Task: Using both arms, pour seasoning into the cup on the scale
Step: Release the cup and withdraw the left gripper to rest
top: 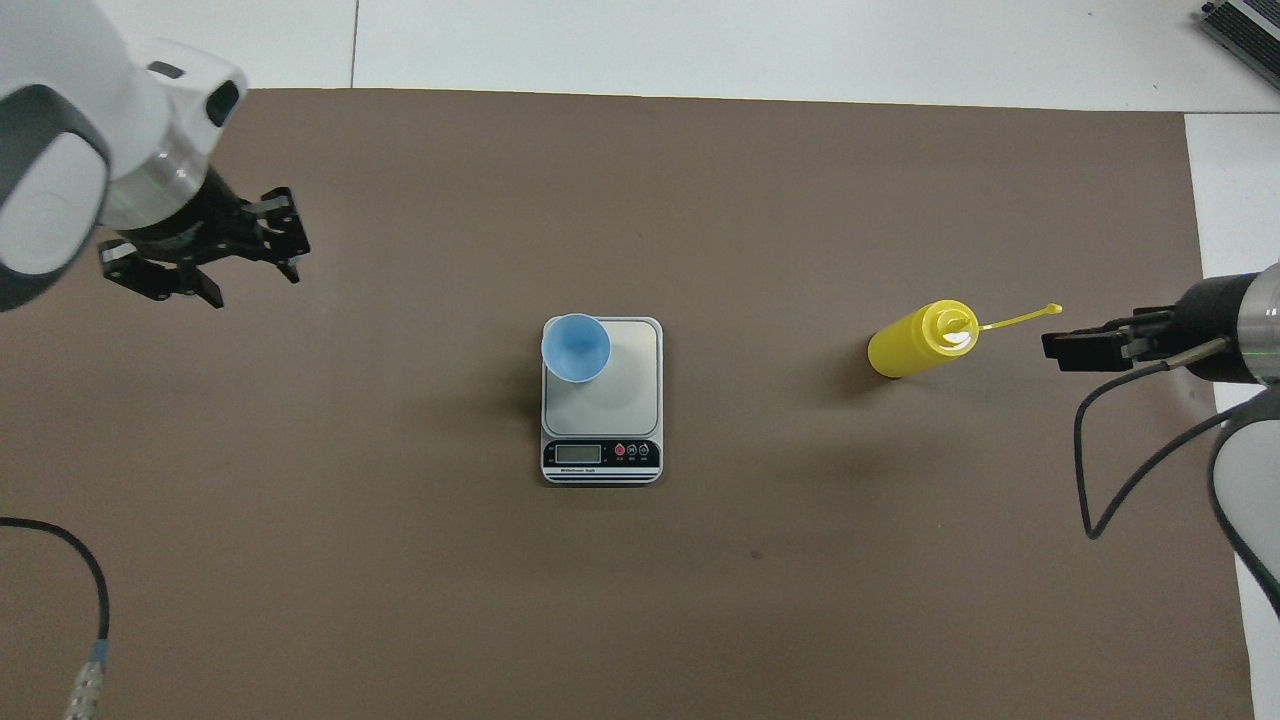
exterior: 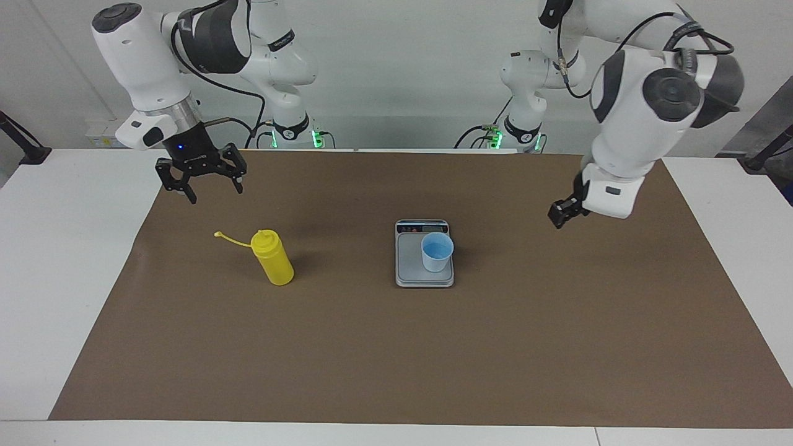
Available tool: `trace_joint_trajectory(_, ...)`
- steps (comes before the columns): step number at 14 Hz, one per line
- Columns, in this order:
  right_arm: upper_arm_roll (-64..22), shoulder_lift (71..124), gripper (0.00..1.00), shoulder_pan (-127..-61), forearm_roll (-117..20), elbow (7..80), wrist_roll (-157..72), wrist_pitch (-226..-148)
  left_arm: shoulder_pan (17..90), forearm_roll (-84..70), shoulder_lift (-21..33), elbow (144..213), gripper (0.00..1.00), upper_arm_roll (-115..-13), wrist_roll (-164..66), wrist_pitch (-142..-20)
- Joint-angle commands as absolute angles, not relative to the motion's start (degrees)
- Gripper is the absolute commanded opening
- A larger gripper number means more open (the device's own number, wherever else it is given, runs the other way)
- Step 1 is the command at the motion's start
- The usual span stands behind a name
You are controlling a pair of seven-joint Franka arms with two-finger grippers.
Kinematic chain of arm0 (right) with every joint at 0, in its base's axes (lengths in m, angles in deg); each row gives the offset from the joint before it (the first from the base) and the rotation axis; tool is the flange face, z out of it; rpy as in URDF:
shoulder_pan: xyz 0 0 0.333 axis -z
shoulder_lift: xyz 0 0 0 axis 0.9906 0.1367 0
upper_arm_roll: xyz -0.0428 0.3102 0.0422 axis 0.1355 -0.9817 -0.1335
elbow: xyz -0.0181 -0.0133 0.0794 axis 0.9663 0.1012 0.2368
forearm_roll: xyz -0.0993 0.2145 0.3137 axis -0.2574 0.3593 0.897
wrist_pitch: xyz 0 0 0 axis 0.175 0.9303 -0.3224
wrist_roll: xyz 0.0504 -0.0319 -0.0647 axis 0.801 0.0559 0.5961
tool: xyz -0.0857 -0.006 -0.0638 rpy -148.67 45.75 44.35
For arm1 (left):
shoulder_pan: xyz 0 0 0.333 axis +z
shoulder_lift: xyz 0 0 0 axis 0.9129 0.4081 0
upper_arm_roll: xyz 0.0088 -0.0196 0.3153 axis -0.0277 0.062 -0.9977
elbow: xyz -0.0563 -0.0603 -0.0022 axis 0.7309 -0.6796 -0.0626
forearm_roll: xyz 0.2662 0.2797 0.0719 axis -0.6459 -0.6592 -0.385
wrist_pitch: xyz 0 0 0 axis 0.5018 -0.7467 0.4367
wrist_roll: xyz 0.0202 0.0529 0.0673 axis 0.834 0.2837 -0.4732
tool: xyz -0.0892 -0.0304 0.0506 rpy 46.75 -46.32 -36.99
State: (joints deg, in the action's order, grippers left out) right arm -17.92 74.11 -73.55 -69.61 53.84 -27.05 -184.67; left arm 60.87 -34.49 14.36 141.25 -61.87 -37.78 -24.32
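Note:
The light-blue cup (exterior: 437, 252) (top: 576, 347) stands upright on the silver scale (exterior: 409, 272) (top: 625, 380), at the plate's edge toward the left arm's end. Nothing touches it. The yellow seasoning bottle (exterior: 272, 259) (top: 915, 340) stands on the mat toward the right arm's end, its cap strap (exterior: 232, 240) (top: 1020, 320) sticking out sideways. My right gripper (exterior: 215, 193) (top: 1060, 350) hangs open over the mat close to the strap's tip, clear of the bottle. My left gripper (exterior: 556, 218) (top: 255, 288) is raised over the mat toward the left arm's end, open and holding nothing.
A brown mat (exterior: 396, 347) covers most of the white table (exterior: 62, 279). The scale's display strip (top: 601, 455) faces the robots. A black cable (top: 1130, 480) loops down from the right wrist over the mat's edge.

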Motion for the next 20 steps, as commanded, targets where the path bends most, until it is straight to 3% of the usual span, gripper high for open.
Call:
trace_joint_trajectory(1, -18.0, 71.2, 1.00, -71.1, -62.5, 60.1, -16.8, -189.3, 60.3, -30.3, 11.4, 144.1, 0.67, -71.9, -54.5, -24.2)
trace_joint_trajectory(8, -18.0, 72.5, 1.00, -67.1, -45.2, 67.7, 12.5, -194.2, 59.6, -30.4, 1.6, 165.6, 0.75, -77.1, -65.8, -37.2)
trace_joint_trajectory(12, -18.0, 74.1, 1.00, -65.7, -38.0, 70.0, 23.9, -196.2, 59.7, -31.0, 0.1, 165.8, 0.82, -75.4, -65.8, -37.2)
trace_joint_trajectory(16, -18.0, 77.4, 1.00, -64.6, -29.8, 71.4, 36.3, -196.6, 60.2, -31.0, -3.1, 165.2, 1.00, -74.8, -65.9, -37.1)
trace_joint_trajectory(20, -18.0, 82.0, 1.00, -64.4, -21.7, 71.4, 48.8, -196.6, 60.1, -31.0, -3.3, 165.2, 1.00, -74.3, -65.7, -36.9)
